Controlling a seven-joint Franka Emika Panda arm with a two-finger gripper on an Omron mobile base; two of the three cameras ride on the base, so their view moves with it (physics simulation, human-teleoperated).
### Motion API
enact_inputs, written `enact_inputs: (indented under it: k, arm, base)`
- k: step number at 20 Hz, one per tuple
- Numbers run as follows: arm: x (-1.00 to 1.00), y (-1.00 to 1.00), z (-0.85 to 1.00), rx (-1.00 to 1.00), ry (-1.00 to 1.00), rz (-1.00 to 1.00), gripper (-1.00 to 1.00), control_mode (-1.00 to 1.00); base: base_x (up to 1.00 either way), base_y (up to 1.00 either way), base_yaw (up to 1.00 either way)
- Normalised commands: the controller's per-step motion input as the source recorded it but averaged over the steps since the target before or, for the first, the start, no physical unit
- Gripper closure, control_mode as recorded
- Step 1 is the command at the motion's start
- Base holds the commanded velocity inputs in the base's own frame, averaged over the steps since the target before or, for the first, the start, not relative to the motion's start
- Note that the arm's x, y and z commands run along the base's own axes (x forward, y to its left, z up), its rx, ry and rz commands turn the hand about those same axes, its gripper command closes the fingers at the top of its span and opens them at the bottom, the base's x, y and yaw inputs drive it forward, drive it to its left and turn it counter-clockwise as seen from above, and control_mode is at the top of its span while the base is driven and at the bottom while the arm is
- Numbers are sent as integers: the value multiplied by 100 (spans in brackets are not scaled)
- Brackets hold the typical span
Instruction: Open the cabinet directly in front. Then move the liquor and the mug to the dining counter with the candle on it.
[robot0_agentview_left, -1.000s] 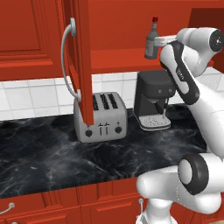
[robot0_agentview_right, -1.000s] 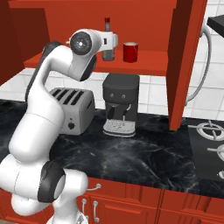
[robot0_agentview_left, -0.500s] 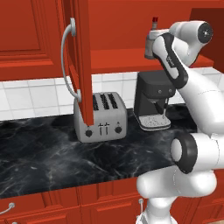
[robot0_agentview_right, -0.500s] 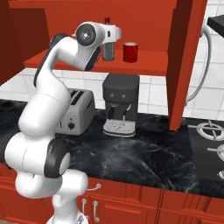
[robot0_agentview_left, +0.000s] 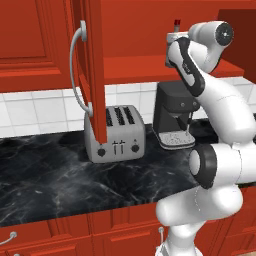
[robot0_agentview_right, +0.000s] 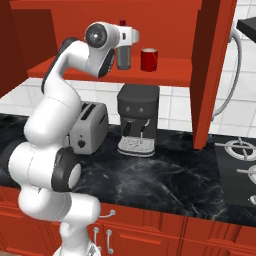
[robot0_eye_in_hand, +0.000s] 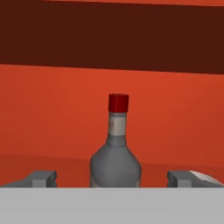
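One cabinet (robot0_agentview_left: 150, 35) door standing open in the left base view, edge-on with its curved silver handle (robot0_agentview_left: 76, 70) facing left. Red shelf (robot0_agentview_left: 150, 67) exposed inside. Liquor (robot0_agentview_left: 176, 25) upright toward the shelf's right end, mostly hidden behind the arm, red cap alone clear. End effector at the bottle, its jaws not distinguishable here. Below, on the black marble table (robot0_agentview_left: 60, 180): silver toaster (robot0_agentview_left: 116, 134) near the back edge, dark coffee machine (robot0_agentview_left: 172, 117) just to its right.

Right base view: liquor (robot0_agentview_right: 123, 56) upright on the shelf (robot0_agentview_right: 165, 75), near the front edge, about mid-length. Mug (robot0_agentview_right: 149, 59) upright just beside it on the right, apart from it, not touching. White wrist of the arm level with the bottle's upper part, covering its neck. Right-hand cabinet door (robot0_agentview_right: 212, 70) hanging open, long handle (robot0_agentview_right: 231, 75) on its outer side. Toaster (robot0_agentview_right: 90, 127) and coffee machine (robot0_agentview_right: 138, 120) on the table (robot0_agentview_right: 165, 185) under the shelf; stove burners (robot0_agentview_right: 240, 150) at the table's right end.

Hand view: end effector (robot0_eye_in_hand: 114, 178) spread fully wide, fingers (robot0_eye_in_hand: 43, 178) at either side of the bottle's body, clear gaps both sides, nothing gripped. Liquor (robot0_eye_in_hand: 115, 148) upright, centred between the jaws, red cabinet back behind.
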Motion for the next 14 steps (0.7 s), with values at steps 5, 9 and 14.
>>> enact_inputs:
  k: [5, 9, 14]
  arm:
    - [43, 0, 0, 0, 2, 0, -100, -100]
    - [47, 0, 0, 0, 2, 0, -100, -100]
    - [40, 0, 0, 0, 1, 0, -100, -100]
  base:
    - [0, 0, 0]
    - [0, 0, 0]
    - [0, 0, 0]
